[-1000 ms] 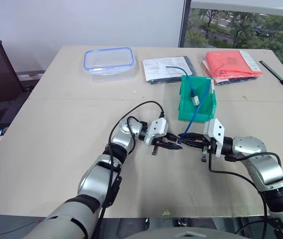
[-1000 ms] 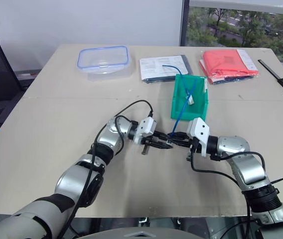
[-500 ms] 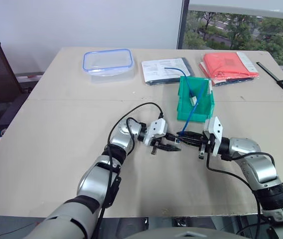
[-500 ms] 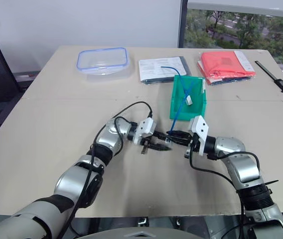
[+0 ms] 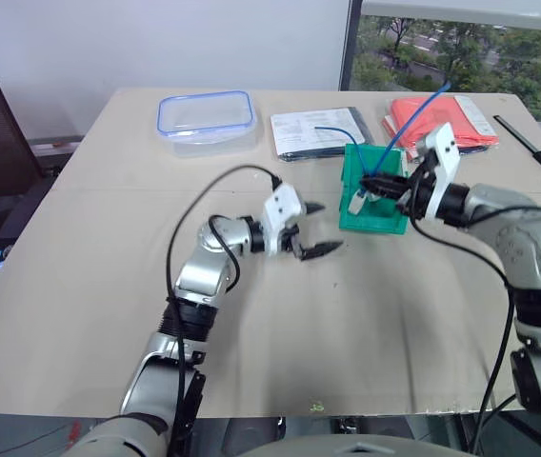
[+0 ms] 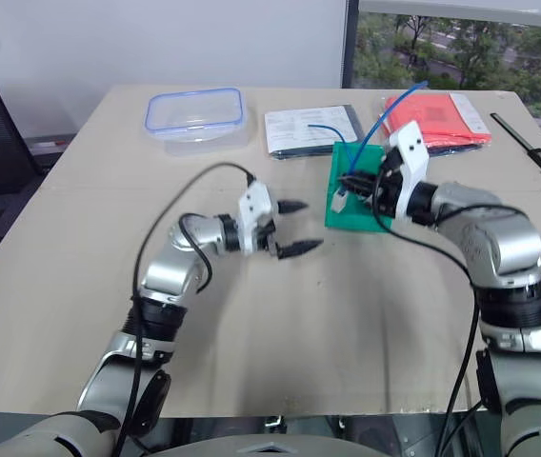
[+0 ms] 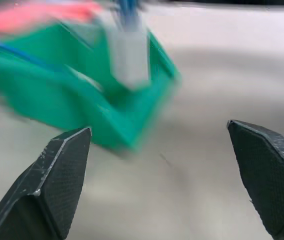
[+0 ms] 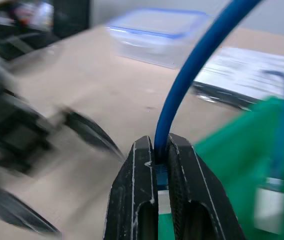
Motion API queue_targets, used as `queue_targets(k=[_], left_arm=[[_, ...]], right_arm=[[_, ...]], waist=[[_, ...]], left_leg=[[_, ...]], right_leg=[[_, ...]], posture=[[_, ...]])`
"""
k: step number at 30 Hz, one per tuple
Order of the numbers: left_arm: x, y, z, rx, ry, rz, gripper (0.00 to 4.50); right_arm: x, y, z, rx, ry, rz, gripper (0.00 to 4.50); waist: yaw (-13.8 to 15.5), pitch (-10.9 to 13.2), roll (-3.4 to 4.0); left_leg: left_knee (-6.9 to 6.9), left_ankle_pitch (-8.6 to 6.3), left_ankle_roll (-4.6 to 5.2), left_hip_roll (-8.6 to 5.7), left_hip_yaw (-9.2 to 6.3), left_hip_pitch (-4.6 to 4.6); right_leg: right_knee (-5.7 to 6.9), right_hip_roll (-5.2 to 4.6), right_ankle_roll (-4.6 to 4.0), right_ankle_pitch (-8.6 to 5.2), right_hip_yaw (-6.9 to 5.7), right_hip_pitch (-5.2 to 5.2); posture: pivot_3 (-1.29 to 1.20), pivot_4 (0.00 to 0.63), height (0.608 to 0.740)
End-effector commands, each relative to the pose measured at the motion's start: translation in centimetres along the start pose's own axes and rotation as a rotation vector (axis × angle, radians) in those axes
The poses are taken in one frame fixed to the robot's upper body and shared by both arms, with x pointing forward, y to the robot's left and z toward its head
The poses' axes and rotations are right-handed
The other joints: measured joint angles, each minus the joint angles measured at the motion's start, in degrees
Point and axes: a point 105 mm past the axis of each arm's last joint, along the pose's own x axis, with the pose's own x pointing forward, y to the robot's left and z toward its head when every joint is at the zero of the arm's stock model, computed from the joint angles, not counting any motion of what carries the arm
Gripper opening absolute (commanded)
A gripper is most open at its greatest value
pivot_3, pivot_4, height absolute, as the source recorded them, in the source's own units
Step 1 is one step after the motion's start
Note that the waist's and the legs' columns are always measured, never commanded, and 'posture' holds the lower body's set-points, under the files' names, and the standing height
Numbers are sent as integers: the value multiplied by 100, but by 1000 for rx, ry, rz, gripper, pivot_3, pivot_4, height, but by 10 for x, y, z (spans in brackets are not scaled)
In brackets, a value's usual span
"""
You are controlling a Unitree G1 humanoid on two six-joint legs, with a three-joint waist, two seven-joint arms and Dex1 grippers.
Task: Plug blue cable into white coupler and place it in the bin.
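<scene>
Handoff done: your left gripper [image 5: 315, 228] has sprung wide and empty, while your right gripper [image 5: 382, 185], pinching the blue cable [image 5: 413, 116] (white coupler [image 6: 337, 202] dangling), has lifted over the bin [image 5: 358, 215], ready to drop.

No legible text anywhere. Printed sheet [image 5: 316, 129] on the table [image 5: 109, 286] has lines of print, too small to read. No brands/nos. seen.

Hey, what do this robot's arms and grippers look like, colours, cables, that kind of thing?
Both arms are glossy silver with black joint bands. A loose black cable loops along each. The left gripper and right gripper each have a white wrist block and two black, pointed fingers with textured pads.
</scene>
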Motion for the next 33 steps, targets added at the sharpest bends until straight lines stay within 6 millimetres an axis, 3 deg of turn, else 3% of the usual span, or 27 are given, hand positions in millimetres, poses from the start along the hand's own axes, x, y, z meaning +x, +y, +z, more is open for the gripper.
queue_targets(k=[1, 4, 8, 9, 15, 18, 21, 23, 26, 28, 33], left_arm=[[-4, 7, 35, -94, 4, 120, 4456], [-3, 6, 45, -126, 31, 179, 4456], [-4, 3, 50, -134, 56, 202, 4500], [-4, 3, 50, -142, 56, 212, 4500], [-8, 2, 46, -153, 74, 234, 4500], [-12, 2, 46, -126, 63, 244, 4500], [-21, 0, 49, -76, 23, 257, 4500], [-31, 1, 47, 4, -3, 303, 4500], [-49, -10, 31, -71, -53, 284, 4500], [-62, -20, 10, -72, -26, 275, 4500], [-99, -54, -46, -161, 51, 272, 4500]], right_arm=[[1, -31, 6, 62, 51, -79, 0], [9, -53, 4, 128, 88, -132, 0], [18, -74, 25, 105, 8, -208, 1376], [17, -81, 33, 91, -25, -248, 2072], [4, -110, 51, 18, -110, -433, 4450], [-9, -110, 50, -29, -152, -444, 4450], [-30, -97, 35, -82, -179, -398, 4450], [-45, -78, 27, -131, -243, -338, 4450], [-70, -32, 13, -175, -370, -182, 4450], [-86, -16, -10, -142, -356, -143, 4450], [-124, 8, -93, -53, -98, -68, 4450]], waist=[[-10, 3, 1], [-36, 5, 3], [-77, 9, 6], [-76, 11, 8], [-60, 27, 16], [-54, 27, 16], [-24, 27, 16], [-11, 27, 16], [-8, 27, 17], [-33, 26, 19], [-51, 26, 18]], left_leg=[[0, 0, 0, -1, 2, 0], [-1, 0, 0, -3, 10, 1], [-11, 2, -3, -2, 12, 4], [-15, 16, -26, 0, 16, 5], [-35, 18, -30, 0, 21, 4], [-43, 18, -32, 0, 26, 4], [-47, 18, -33, -3, 27, 4], [-53, 18, -33, -4, 27, 3], [-75, 20, -37, -6, 32, 16], [-83, 22, -41, -5, 33, 25], [-86, 13, -27, -3, 29, 35]], right_leg=[[-1, 0, 0, 0, 3, 0], [-2, 2, 13, 7, 10, -1], [-3, 6, 14, 7, 16, -4], [-2, 7, 14, 7, 20, -10], [-7, 3, 14, 7, 21, -16], [-14, -1, 15, 7, 24, -16], [-17, -8, 16, 6, 24, -16], [-23, -13, 17, 6, 24, -15], [-27, -38, 18, 5, 26, -14], [-26, -37, 19, 5, 26, -13], [-24, -37, 17, 2, 22, -7]], posture=[[0, 150, 736], [0, 150, 736], [0, 150, 736], [0, 150, 736], [0, 150, 736], [0, 150, 736], [0, 150, 736], [0, 150, 736], [0, 150, 736], [0, 150, 736], [0, 150, 736]])
